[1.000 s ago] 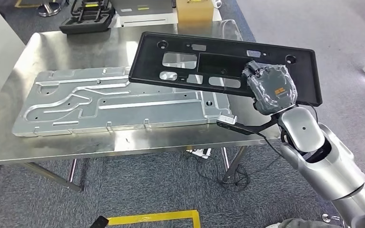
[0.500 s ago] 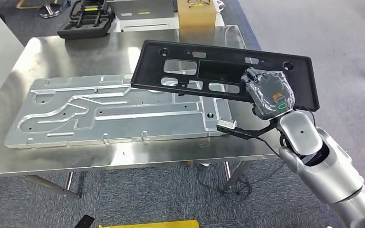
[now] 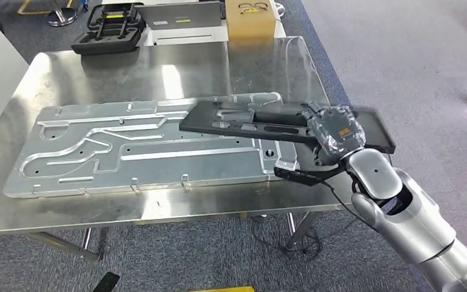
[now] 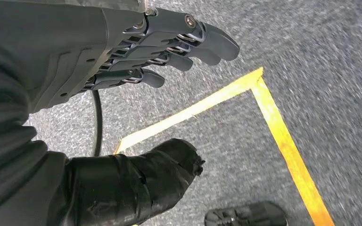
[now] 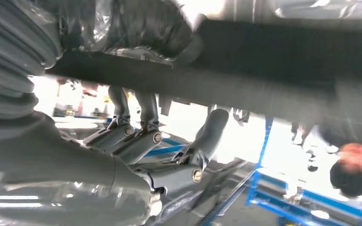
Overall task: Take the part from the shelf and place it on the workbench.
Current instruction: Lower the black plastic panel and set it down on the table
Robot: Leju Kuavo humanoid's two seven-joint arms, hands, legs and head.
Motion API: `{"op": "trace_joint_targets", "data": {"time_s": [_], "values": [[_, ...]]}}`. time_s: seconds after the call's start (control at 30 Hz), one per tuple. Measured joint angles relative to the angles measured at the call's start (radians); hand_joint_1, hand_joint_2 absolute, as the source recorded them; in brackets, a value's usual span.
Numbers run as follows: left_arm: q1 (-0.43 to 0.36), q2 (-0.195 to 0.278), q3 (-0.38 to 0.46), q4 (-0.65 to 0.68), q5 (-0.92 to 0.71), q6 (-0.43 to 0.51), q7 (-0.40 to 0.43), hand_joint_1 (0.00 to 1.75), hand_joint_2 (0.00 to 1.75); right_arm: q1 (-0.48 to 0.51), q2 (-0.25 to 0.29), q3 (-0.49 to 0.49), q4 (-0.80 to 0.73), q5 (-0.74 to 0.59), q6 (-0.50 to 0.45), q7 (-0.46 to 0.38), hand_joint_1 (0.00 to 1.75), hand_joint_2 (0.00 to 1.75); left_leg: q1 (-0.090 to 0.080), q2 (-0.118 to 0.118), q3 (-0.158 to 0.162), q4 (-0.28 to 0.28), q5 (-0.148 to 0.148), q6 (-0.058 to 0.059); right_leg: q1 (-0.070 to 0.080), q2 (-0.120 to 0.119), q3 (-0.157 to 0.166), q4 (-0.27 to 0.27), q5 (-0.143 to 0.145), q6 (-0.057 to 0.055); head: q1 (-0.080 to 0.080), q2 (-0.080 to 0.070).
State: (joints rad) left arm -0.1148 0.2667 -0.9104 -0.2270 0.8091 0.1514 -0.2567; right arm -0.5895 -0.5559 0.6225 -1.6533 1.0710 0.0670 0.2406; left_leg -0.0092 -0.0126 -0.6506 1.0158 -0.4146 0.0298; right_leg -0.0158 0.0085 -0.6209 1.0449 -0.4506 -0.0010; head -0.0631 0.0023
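Note:
The part is a long black plastic panel [image 3: 249,118] with several cut-outs. My right hand [image 3: 334,131] grips it near its right end, thumb on one face and fingers under the other, as the right wrist view shows on the panel [image 5: 264,61] and the hand [image 5: 136,136]. The panel lies low and nearly flat over the right end of the steel workbench [image 3: 97,67], across a large aluminium plate [image 3: 127,146]. Whether it touches the plate I cannot tell. My left hand [image 4: 136,56] hangs over the carpet, fingers apart, holding nothing.
A black tool case [image 3: 106,27] and a cardboard box [image 3: 249,18] stand beyond the bench's far edge. Cables [image 3: 298,234] lie under the bench's right end. Yellow tape [image 4: 273,122] marks the carpet. A person [image 5: 353,165] appears in the right wrist view.
My right hand has tipped the black panel from steeply raised to nearly flat and lowered it over the plate's right end. The camera has shifted slightly.

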Motion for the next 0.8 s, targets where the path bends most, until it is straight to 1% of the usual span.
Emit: {"op": "trace_joint_targets", "data": {"time_s": [0.03,0.07,0.1,0.13,0.17,0.2,0.23,0.27,0.3,0.33,0.37,0.4,0.43,0.5,0.53,0.57,0.6,0.67,0.7,0.73,0.77,0.8], "values": [[0.001,0.000,0.002,0.000,0.002,0.004,0.000,0.00,1.31,0.002,0.000,0.004,0.007,-0.008,0.004,0.001,0.00,0.00,0.001,0.001,0.006,-0.009,0.006,0.004,0.001,-0.001,-0.001,0.006,-0.008,0.005,0.001,0.000],[0.001,0.000,0.003,0.000,0.003,0.008,0.000,0.00,0.87,0.003,0.001,0.007,0.013,-0.014,0.007,0.002,0.00,0.00,0.003,0.001,0.012,-0.019,0.011,0.009,0.001,-0.001,-0.010,0.028,-0.025,0.008,0.002,0.000],[0.001,0.000,0.004,0.000,0.004,0.012,0.000,0.00,0.44,0.004,0.001,0.010,0.019,-0.018,0.009,0.003,0.00,0.00,0.005,0.002,0.016,-0.026,0.015,0.013,0.002,-0.002,-0.028,0.072,-0.052,0.009,0.004,0.000],[0.001,0.000,0.006,0.000,0.006,0.014,0.000,0.00,0.00,0.004,0.001,0.013,0.025,-0.022,0.012,0.004,0.00,0.00,0.002,0.003,0.018,-0.027,0.015,0.016,0.003,-0.003,-0.055,0.132,-0.084,0.010,0.006,0.000],[0.001,0.000,0.009,0.000,0.012,0.015,-0.001,0.00,0.00,0.005,0.001,0.017,0.030,-0.025,0.015,0.005,0.00,0.00,0.001,0.003,0.017,-0.025,0.014,0.019,0.003,-0.003,-0.084,0.196,-0.111,0.010,0.006,0.000],[0.001,0.000,0.013,0.000,0.024,0.013,-0.001,0.00,0.00,0.007,0.001,0.022,0.035,-0.028,0.019,0.006,0.00,0.00,0.000,0.003,0.017,-0.022,0.012,0.020,0.003,-0.003,-0.106,0.243,-0.125,0.011,0.006,0.000],[0.002,-0.001,0.020,0.000,0.040,0.007,-0.002,0.00,0.00,0.009,0.001,0.028,0.040,-0.030,0.023,0.008,0.00,0.00,0.000,0.003,0.016,-0.018,0.010,0.021,0.003,-0.003,-0.113,0.258,-0.121,0.013,0.006,0.000],[0.003,-0.001,0.027,0.000,0.058,-0.001,-0.004,0.00,0.00,0.009,0.001,0.034,0.045,-0.032,0.026,0.011,0.00,0.00,0.000,0.002,0.015,-0.013,0.007,0.020,0.002,-0.004,-0.102,0.234,-0.099,0.014,0.006,0.000],[0.005,-0.002,0.036,0.000,0.073,-0.011,-0.005,0.00,0.00,0.009,0.001,0.039,0.048,-0.033,0.029,0.014,0.00,0.00,0.001,0.001,0.014,-0.007,0.004,0.018,0.000,-0.004,-0.073,0.178,-0.067,0.015,0.006,0.000],[0.006,-0.001,0.044,0.000,0.084,-0.018,-0.006,0.00,0.00,0.007,0.001,0.043,0.051,-0.035,0.031,0.017,0.00,0.00,0.001,0.001,0.011,0.001,0.000,0.015,-0.002,-0.004,-0.041,0.115,-0.044,0.014,0.006,0.000],[0.006,-0.001,0.050,0.000,0.092,-0.022,-0.007,0.00,0.00,0.004,0.002,0.047,0.053,-0.037,0.034,0.019,0.00,0.00,0.000,0.000,0.008,0.011,-0.004,0.011,-0.002,-0.004,-0.013,0.061,-0.026,0.013,0.006,0.000],[0.006,-0.001,0.056,0.000,0.097,-0.023,-0.007,0.00,0.00,0.002,0.003,0.051,0.055,-0.038,0.036,0.021,0.00,0.00,-0.001,-0.001,0.004,0.018,-0.007,0.006,-0.002,-0.003,0.003,0.030,-0.019,0.011,0.006,0.000],[0.006,0.000,0.062,0.000,0.100,-0.021,-0.006,0.00,0.00,0.000,0.003,0.055,0.056,-0.039,0.038,0.023,0.00,0.00,-0.002,-0.002,0.001,0.022,-0.008,0.002,0.000,-0.003,0.007,0.021,-0.021,0.007,0.005,0.000],[0.006,0.000,0.073,0.000,0.105,-0.015,-0.003,0.00,0.00,-0.003,0.005,0.062,0.058,-0.039,0.040,0.026,0.00,0.00,-0.002,-0.003,-0.002,0.023,-0.007,-0.007,0.001,-0.002,0.006,0.019,-0.013,-0.002,0.005,0.000],[0.007,0.000,0.078,0.000,0.108,-0.013,0.000,0.00,0.00,-0.005,0.006,0.065,0.059,-0.040,0.040,0.028,0.00,0.00,-0.001,-0.002,-0.005,0.029,-0.013,-0.012,0.000,-0.002,0.007,0.015,-0.010,-0.008,0.005,0.000],[0.007,0.000,0.082,0.000,0.110,-0.010,0.002,0.00,0.00,-0.007,0.007,0.068,0.059,-0.040,0.040,0.030,0.00,0.00,0.000,-0.001,-0.013,0.049,-0.028,-0.018,-0.001,-0.003,0.008,0.012,-0.007,-0.013,0.003,0.000],[0.007,0.000,0.086,0.000,0.111,-0.008,0.006,0.00,0.00,-0.010,0.008,0.071,0.059,-0.040,0.039,0.031,0.00,0.00,0.003,0.000,-0.029,0.087,-0.053,-0.025,-0.003,-0.004,0.008,0.009,-0.004,-0.017,0.001,0.000],[0.007,-0.001,0.090,0.000,0.111,-0.006,0.014,0.00,0.00,-0.014,0.009,0.075,0.060,-0.040,0.039,0.033,0.00,0.00,0.008,0.002,-0.079,0.207,-0.117,-0.036,-0.003,-0.006,0.008,0.009,-0.002,-0.020,-0.002,0.000],[0.009,-0.002,0.092,0.000,0.110,-0.006,0.019,0.00,0.00,-0.014,0.009,0.077,0.060,-0.040,0.039,0.034,0.00,0.00,0.011,0.003,-0.101,0.259,-0.137,-0.040,-0.002,-0.006,0.007,0.009,-0.002,-0.021,-0.002,0.000],[0.010,-0.004,0.094,0.000,0.109,-0.005,0.024,0.00,0.00,-0.015,0.009,0.079,0.060,-0.040,0.039,0.035,0.00,0.00,0.013,0.003,-0.109,0.284,-0.140,-0.042,-0.002,-0.007,0.007,0.009,-0.002,-0.021,-0.002,0.000],[0.010,-0.006,0.095,0.000,0.107,-0.003,0.029,0.00,0.00,-0.015,0.010,0.081,0.060,-0.040,0.039,0.036,0.00,0.00,0.014,0.003,-0.099,0.271,-0.126,-0.042,-0.002,-0.008,0.007,0.009,-0.002,-0.021,-0.002,0.000],[0.011,-0.007,0.096,0.000,0.105,-0.001,0.033,0.00,0.00,-0.016,0.010,0.083,0.060,-0.040,0.039,0.038,0.00,0.00,0.015,0.003,-0.071,0.223,-0.099,-0.040,-0.002,-0.008,0.007,0.009,-0.002,-0.020,-0.002,0.000]]}}
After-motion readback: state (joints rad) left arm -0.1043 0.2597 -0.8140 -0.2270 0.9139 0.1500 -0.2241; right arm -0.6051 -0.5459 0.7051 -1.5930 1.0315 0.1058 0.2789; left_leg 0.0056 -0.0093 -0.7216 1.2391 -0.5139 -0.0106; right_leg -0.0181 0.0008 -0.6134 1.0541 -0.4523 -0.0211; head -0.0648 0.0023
